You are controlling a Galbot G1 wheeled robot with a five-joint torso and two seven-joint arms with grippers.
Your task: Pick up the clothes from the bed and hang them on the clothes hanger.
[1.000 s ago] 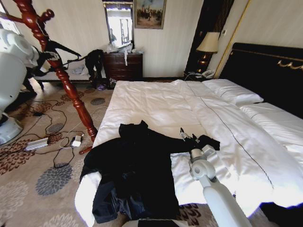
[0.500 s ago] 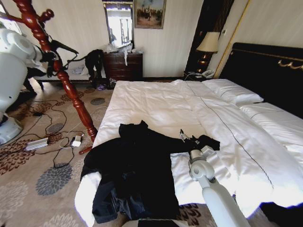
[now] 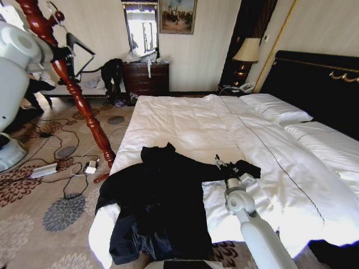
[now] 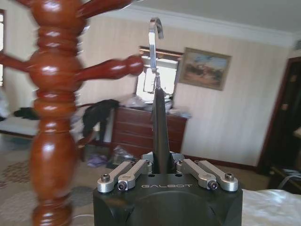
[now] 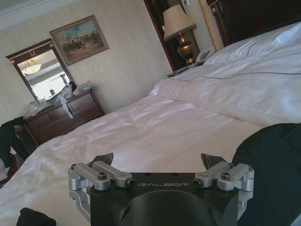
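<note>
On the bed (image 3: 185, 120): black coat (image 3: 160, 202), spread flat, lining exposed. Right gripper (image 5: 157, 165) held wide open, empty, beside its sleeve. Left gripper (image 4: 162, 165) clamped on a black hanger (image 4: 159, 127) beside the coat stand (image 3: 73, 84).

- The coat (image 3: 160, 202) lies spread on the near left part of the bed (image 3: 190, 120), one edge hanging over the foot.
- The right pincer (image 3: 220, 164) sits just over the coat's sleeve, to its right.
- The pillows (image 3: 275, 107) lie at the far right, before the headboard (image 3: 314, 84).
- The coat stand (image 3: 76, 92) stands on the floor, left of the bed.
- The left pincer (image 4: 162, 165), holding a hanger (image 4: 157, 94), is beside the stand's top.
- A dresser (image 3: 146, 77) stands behind the bed.
</note>
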